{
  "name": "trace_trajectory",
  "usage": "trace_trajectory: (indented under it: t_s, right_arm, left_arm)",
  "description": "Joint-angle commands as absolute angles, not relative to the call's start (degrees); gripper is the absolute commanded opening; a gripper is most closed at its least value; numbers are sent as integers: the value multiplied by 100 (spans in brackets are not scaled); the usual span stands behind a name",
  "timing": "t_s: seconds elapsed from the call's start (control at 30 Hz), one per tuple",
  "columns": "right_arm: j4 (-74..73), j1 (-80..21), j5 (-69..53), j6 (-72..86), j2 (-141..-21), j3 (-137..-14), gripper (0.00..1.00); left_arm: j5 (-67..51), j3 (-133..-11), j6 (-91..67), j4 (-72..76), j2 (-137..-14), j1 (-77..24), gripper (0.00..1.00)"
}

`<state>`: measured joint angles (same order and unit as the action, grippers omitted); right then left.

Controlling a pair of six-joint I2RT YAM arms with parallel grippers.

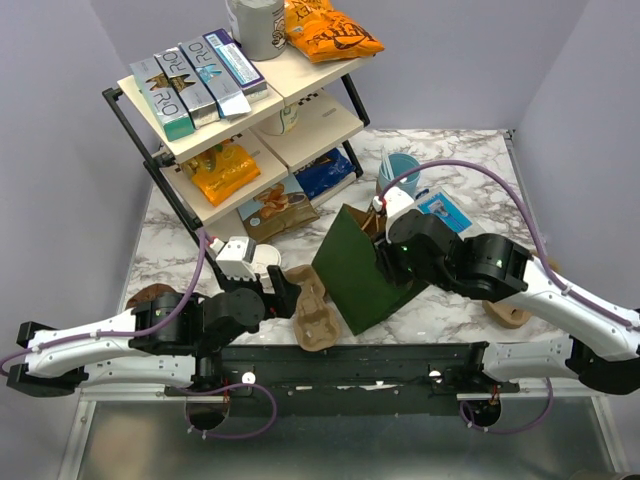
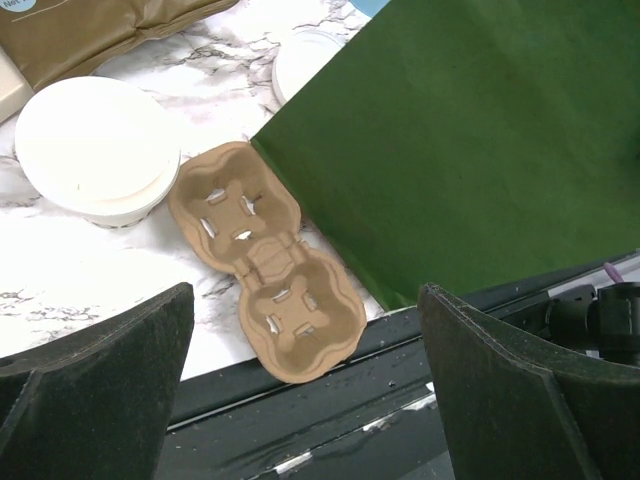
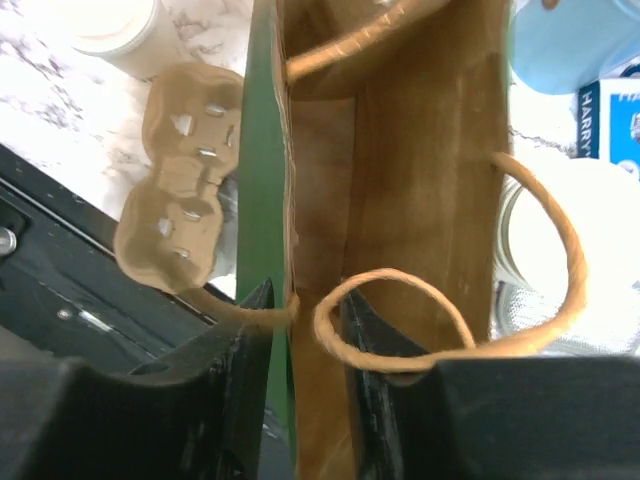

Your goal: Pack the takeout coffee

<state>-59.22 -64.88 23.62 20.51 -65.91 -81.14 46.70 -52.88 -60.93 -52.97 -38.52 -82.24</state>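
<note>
The green bag [image 1: 358, 278] stands at the middle of the marble table [image 1: 470, 160], its mouth tipped towards 1 o'clock in the top view. The right gripper [image 3: 305, 295] is at that mouth. Its jaws are partly apart and straddle the bag's near wall, one finger [image 3: 250, 330] outside the green face and the other inside against the brown lining. A gap shows between the fingers, so the wall is not pinched. One twine handle [image 3: 565, 250] loops past the inner finger, and a second curls at the far rim. The bag's brown inside shows nothing in it as far as the wrist view reaches. The coffee [image 2: 95, 140], a cream cup under a white lid, stands upright on the table at 9 o'clock from the bag, outside it and well apart from the right gripper. A pulp carrier [image 2: 260, 260] lies flat at 8 o'clock from the bag, one long side touching the bag's lower edge and its far end just beside the coffee. The left gripper [image 2: 305, 290] hangs over the carrier with its jaws spread wide and nothing between them. A blue cup [image 1: 400, 168] sits at 1 o'clock from the bag, and a snack shelf [image 1: 200, 130] fills the 11 o'clock corner.
</note>
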Motion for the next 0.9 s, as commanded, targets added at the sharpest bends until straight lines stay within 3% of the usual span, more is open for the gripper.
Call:
trace_trajectory:
  t_s: [0.0,0.03,0.2,0.23,0.33,0.63,0.87]
  right_arm:
    - [-5696,-6530,2251,1925,-6618,-8147,49]
    - [-5661,-6530,2180,1873,-6609,-8182,57]
    - [-5214,-6530,2091,1311,-6522,-8297,68]
    - [-5134,-6522,2161,1223,-6513,-8349,80]
    - [-4782,-6530,2215,819,-6513,-8428,100]
    - [-3473,-6522,1345,-360,-6285,-8385,100]
    - [-3822,-6530,1995,296,-6188,-8315,100]
  left_arm:
    - [4781,-5238,-6231,-5440,-3911,-8227,99]
    - [4781,-5238,-6240,-5449,-3920,-8227,99]
    - [4825,-5238,-6214,-5432,-3920,-8218,99]
    - [4825,-5247,-6205,-5440,-3920,-8218,99]
    - [4834,-5300,-6258,-5554,-3920,-8218,99]
    - [4957,-5282,-6390,-5730,-3797,-8218,99]
    - [5001,-5274,-6442,-5810,-3735,-8218,99]
